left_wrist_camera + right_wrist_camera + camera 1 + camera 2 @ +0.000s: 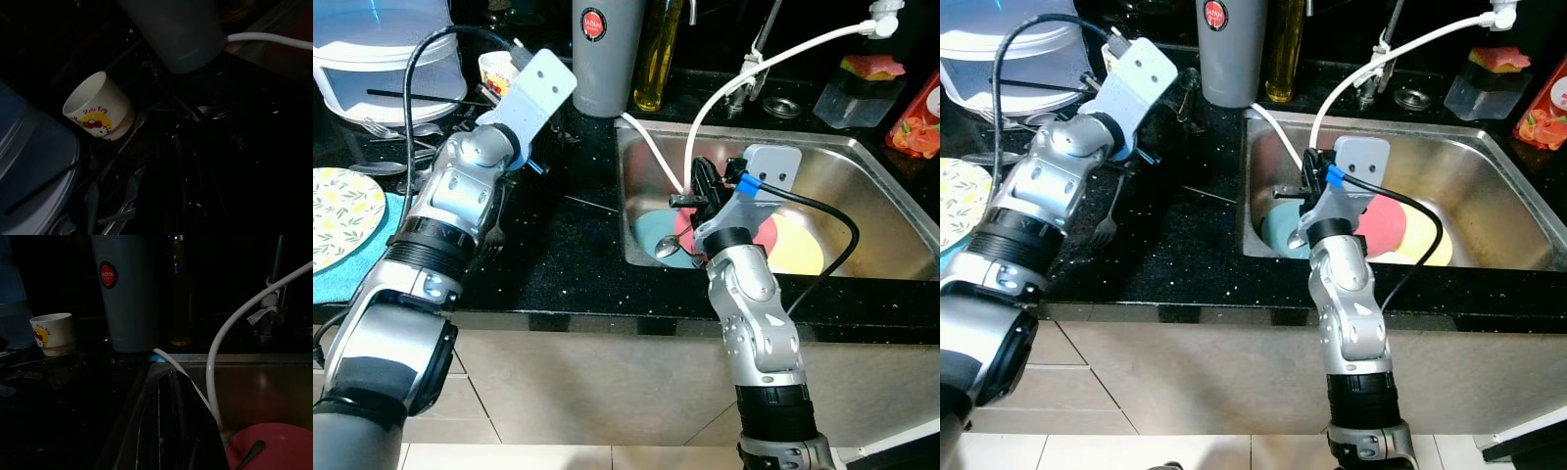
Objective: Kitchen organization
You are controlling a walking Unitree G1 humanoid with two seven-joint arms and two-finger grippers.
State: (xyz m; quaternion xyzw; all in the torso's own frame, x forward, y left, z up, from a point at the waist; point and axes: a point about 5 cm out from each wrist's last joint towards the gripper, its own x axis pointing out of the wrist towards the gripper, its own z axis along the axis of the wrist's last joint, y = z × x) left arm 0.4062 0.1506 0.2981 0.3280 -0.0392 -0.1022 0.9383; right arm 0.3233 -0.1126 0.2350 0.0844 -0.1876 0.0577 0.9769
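Judged from how things lie, the tidying is barely under way: the steel sink [862, 196] holds a teal plate [646, 235] with a spoon [668, 247] on it, a pink plate [1381, 230] and a yellow plate [798, 250], none of them lifted out. On the counter left of the sink, loose forks [1107, 225] lie scattered near a small cartoon cup [95, 107] and a tall grey canister [607, 54] stands behind its far-left corner. The right gripper [703, 186] hangs over the sink's left part above the plates with fingers close together, seemingly empty, while the left gripper [181, 161] hovers over the cutlery, its finger spread too dark to tell.
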